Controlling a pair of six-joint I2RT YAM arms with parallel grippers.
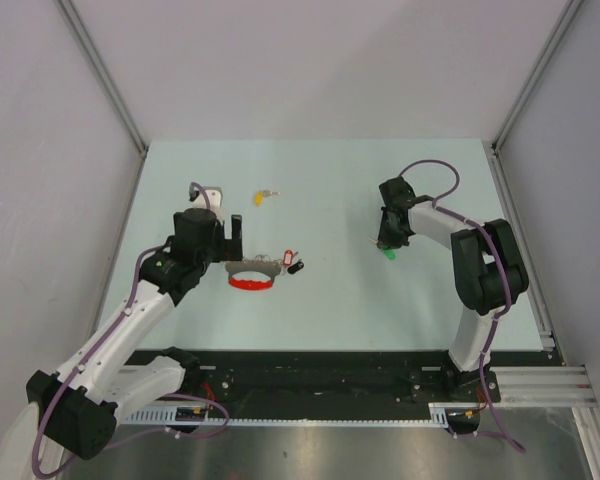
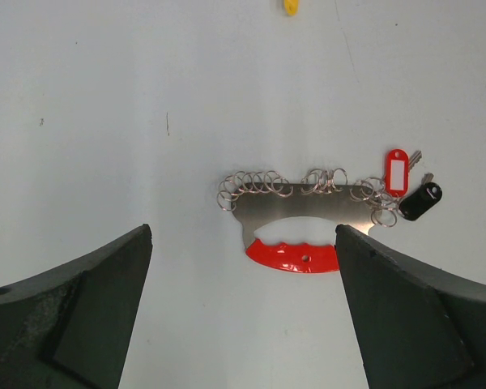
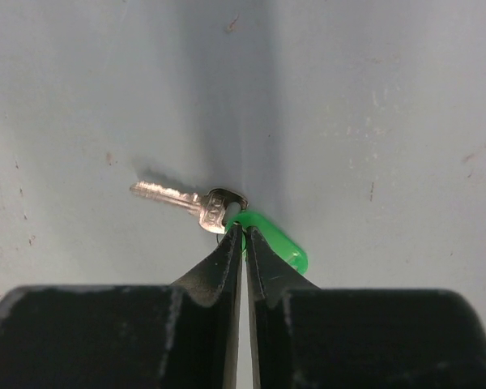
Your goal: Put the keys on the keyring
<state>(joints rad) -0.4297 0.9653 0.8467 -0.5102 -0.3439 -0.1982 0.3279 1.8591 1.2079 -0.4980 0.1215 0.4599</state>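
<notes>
Red-banded keyring lies on the table beside the left gripper; the yellow key sits farther back. Left wrist view: jaws spread wide, nothing between them, flanking the keyring with its red tag and black tag. Right wrist view: right gripper pinched nearly closed on the green key.

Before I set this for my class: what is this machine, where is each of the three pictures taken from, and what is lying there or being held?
Two robot arms stand at a table's near edge. One picture looks down from above; the other two come from cameras on each wrist. The left gripper hangs open above the keyring, a metal plate with a red edge and many small rings, bearing a red tag and a black tag. The right gripper is shut on the green key. The yellow key lies apart on the table.
</notes>
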